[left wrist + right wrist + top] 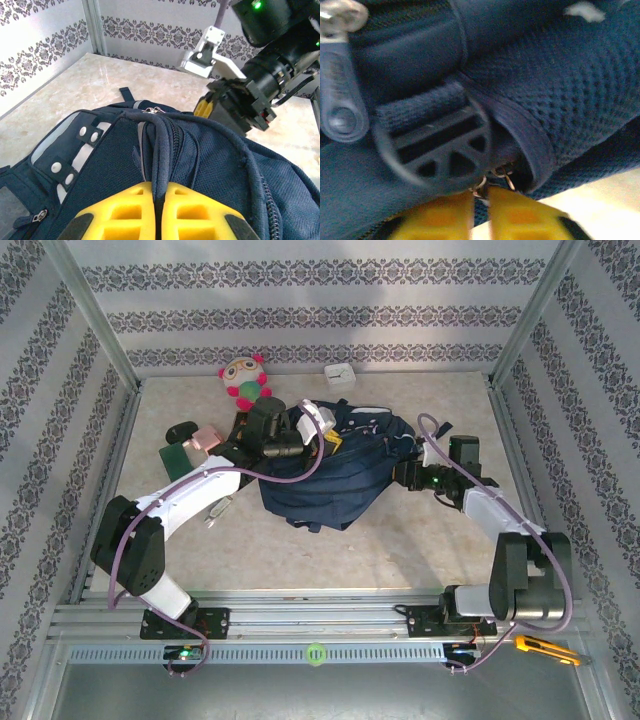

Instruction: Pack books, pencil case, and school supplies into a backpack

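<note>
Backpack lies slumped in the middle of the tabletop, between the two arms, its navy fabric rumpled.

Left end effector: clenched on the backpack. In my left wrist view a raised ridge of blue fabric runs straight between the yellow fingers and is pinched there. Snap buttons on a pale patch sit off to the left of that ridge.

Right end effector: fingers drawn almost together, pressed up against the right side of the bag. A small metal zipper ring sits right at the tips; I cannot tell whether it is actually pinched. Just above it is a round dark plastic buckle on a strap. That view is blurred.

Supplies out on the tabletop, left of the bag and beside the left arm's wrist: pink block and dark green flat piece, touching or nearly so. A black oval object is just behind them.

Along the back wall: plush toy and small white box, apart from the bag.

Yellow utility knife lies on the frame rail near the right arm's base.
</note>
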